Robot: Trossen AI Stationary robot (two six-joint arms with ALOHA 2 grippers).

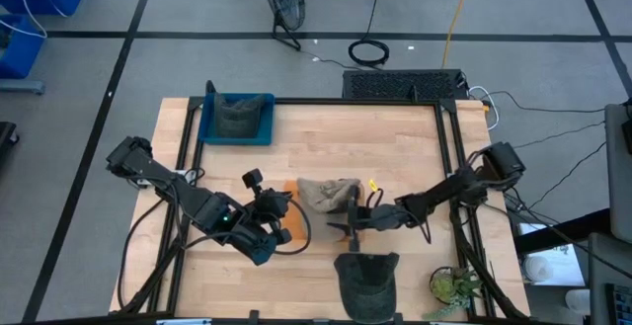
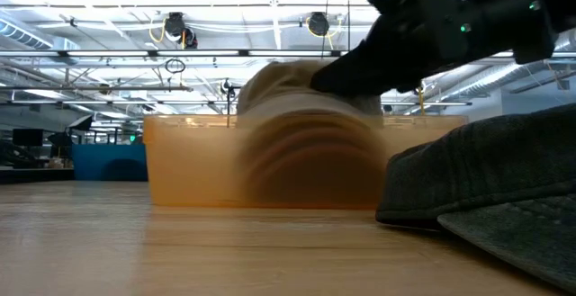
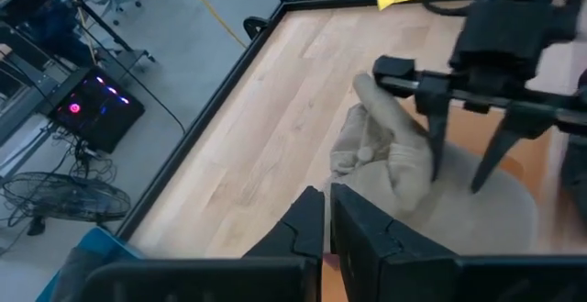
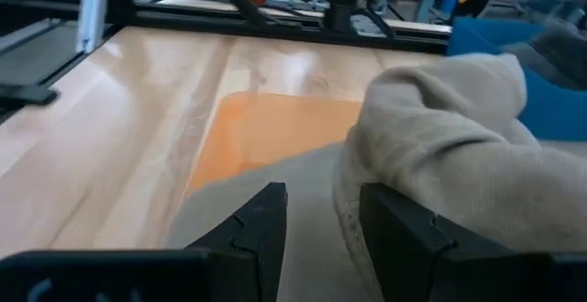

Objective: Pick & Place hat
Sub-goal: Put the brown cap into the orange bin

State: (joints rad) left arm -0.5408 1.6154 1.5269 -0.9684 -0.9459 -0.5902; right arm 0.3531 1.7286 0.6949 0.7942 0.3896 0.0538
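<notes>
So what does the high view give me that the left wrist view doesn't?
Only the high view shows the whole blue tray with a dark hat at the table's far left corner, the grey cap at the near edge, the small plant beside it, and both arms whole.

Only the left wrist view shows the left claw shut, and the right claw open, its fingers straddling the fabric.

Both show the beige hat on the orange tray, with the right claw at the hat.

Hat (image 1: 327,194) on tray (image 1: 287,188), mid-table.
</notes>
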